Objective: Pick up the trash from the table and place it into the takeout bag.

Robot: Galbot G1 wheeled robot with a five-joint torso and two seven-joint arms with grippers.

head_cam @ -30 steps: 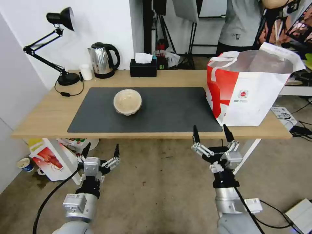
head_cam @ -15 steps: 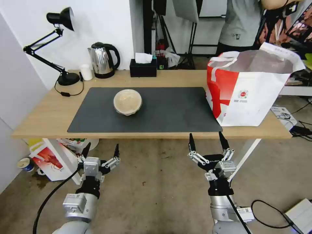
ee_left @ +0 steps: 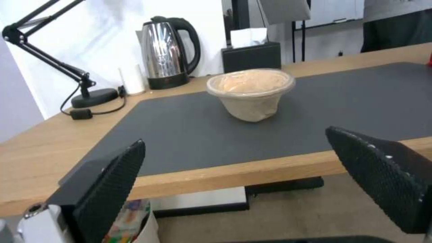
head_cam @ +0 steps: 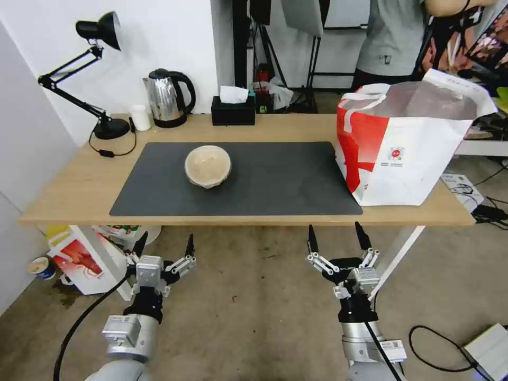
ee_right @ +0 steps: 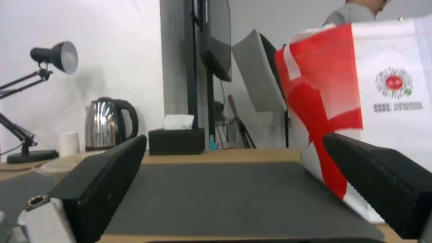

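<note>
The left gripper is held in front of the table's near edge, jaws apart and empty. A lidded bowl sits on the dark mat, left of centre. The right gripper hovers in front of the table's edge, jaws apart, empty. The bag stands upright at the table's right end.
</note>
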